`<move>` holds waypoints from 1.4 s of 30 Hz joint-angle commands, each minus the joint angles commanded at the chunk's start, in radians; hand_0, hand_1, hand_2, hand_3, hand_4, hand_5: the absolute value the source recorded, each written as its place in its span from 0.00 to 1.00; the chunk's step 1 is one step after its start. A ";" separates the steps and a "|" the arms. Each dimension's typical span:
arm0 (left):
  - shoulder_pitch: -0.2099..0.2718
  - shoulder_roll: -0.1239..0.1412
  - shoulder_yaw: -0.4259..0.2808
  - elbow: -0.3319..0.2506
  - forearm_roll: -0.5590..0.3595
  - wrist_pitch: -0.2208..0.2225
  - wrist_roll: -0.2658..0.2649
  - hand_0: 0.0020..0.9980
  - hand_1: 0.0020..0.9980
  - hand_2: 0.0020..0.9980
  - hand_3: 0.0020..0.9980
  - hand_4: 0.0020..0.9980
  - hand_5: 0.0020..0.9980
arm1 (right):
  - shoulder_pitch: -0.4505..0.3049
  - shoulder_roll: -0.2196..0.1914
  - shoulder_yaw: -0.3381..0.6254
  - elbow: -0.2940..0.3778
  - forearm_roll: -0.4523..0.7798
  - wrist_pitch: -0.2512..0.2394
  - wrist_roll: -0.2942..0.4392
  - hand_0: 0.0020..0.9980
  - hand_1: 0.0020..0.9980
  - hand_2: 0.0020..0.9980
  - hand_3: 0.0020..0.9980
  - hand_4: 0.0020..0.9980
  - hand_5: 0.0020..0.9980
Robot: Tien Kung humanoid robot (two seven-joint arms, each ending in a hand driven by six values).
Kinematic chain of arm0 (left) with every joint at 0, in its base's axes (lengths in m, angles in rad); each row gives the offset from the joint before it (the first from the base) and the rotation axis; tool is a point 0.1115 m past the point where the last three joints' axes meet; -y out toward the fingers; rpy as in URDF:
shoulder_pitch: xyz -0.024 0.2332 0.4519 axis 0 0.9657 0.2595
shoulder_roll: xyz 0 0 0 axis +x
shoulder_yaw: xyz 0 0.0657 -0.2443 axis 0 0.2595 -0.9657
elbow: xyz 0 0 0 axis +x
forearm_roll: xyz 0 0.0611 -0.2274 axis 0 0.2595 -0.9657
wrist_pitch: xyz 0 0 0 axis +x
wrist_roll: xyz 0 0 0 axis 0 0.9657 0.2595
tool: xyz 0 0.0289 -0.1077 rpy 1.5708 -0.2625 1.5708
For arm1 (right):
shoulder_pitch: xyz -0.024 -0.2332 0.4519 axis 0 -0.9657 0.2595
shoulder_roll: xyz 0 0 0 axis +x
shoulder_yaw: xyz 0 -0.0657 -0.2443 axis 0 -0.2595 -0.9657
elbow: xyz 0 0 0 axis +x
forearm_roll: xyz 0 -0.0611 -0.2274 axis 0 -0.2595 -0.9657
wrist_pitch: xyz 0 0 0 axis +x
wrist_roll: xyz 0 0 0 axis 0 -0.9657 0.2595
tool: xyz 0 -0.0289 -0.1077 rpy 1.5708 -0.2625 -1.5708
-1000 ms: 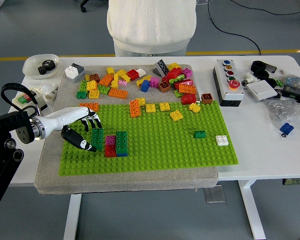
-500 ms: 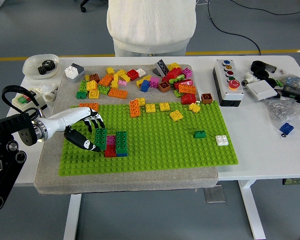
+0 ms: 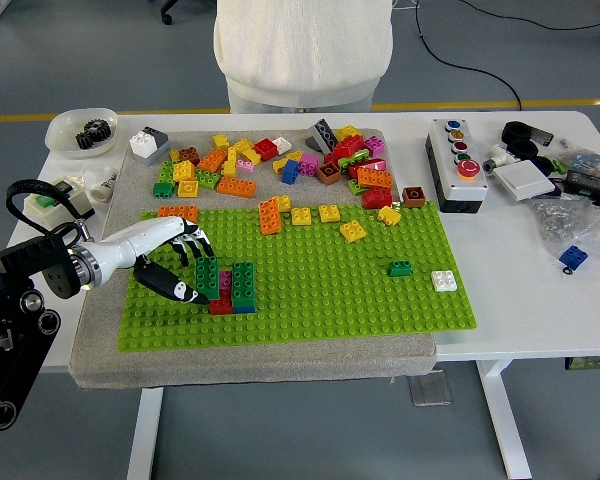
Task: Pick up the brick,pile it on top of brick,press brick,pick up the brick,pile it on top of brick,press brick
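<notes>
My left hand (image 3: 187,268) is shut on a dark green brick (image 3: 207,277), holding it at the left of the magenta brick (image 3: 225,280) that sits on a red brick (image 3: 221,304). Right beside them stands a green stack on a blue brick (image 3: 243,286). All of this is on the left part of the green baseplate (image 3: 330,290). The thumb lies low at the brick's left, the other fingers curl over its top. My right hand is out of the picture.
A heap of loose bricks (image 3: 280,165) lies behind the baseplate, with yellow and orange ones (image 3: 300,215) on its far rows. A small green brick (image 3: 400,268) and a white one (image 3: 444,281) sit at right. A button box (image 3: 454,165) and a person (image 3: 302,50) are beyond.
My left hand has carried the dark green brick to the right, closer to the magenta brick.
</notes>
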 joint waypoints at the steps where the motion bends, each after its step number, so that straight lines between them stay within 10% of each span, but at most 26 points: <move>1: 0.001 -0.002 -0.001 0.000 0.000 0.000 0.000 0.63 0.50 0.48 0.51 0.99 0.19 | 0.000 0.000 0.000 0.000 0.000 0.000 0.000 0.75 0.64 0.72 0.66 0.89 0.43; 42: 0.013 -0.032 0.023 0.034 -0.011 0.068 -0.020 0.64 0.50 0.48 0.51 0.99 0.19 | 0.003 0.000 -0.001 0.000 0.000 -0.003 0.002 0.75 0.65 0.72 0.67 0.89 0.42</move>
